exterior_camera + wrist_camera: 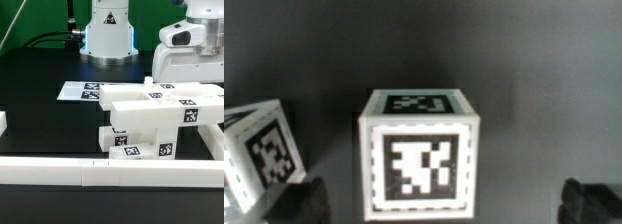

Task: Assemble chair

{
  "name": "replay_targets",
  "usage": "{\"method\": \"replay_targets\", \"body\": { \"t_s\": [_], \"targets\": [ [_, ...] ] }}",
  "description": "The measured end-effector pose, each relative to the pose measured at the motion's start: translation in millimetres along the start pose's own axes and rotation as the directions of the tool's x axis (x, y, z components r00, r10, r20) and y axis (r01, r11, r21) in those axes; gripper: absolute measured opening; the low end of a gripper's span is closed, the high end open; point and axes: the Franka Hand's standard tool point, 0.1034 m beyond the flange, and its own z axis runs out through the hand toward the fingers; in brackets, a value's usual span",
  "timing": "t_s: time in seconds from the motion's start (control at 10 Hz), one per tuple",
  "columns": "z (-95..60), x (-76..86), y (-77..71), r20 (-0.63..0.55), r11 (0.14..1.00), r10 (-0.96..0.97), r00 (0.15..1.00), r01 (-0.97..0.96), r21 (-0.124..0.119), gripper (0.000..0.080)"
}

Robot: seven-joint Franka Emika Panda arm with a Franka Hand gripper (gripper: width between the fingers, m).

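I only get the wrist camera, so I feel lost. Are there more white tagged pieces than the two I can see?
Observer: Yes. A whole cluster of white chair pieces sits together on the black table.
Operator: Is anything in front of them?
Observer: A long white rail lies along their near side in the exterior view.
Operator: And behind?
Observer: A flat marker board lies behind them, toward the exterior view's left.

White tagged chair pieces (150,125) clustered on black table (35,115), marker board (80,92) behind, long rail (60,172) in front
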Motion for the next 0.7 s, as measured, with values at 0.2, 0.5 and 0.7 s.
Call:
{"method": "replay_targets", "body": {
  "t_s": [0.2,0.5,0.7],
  "targets": [
    [5.6,-3.6,0.5,0.009,1.0,-0.001,1.0,0.001,-0.004,0.0649],
    [13.2,-9.2,3.5,0.022,1.0,-0.006,1.0,0.007,-0.01,0.0649],
    [14.9,-12.2,6.5,0.023,1.0,-0.02,1.0,0.02,-0.012,0.0649]
  ]
}}
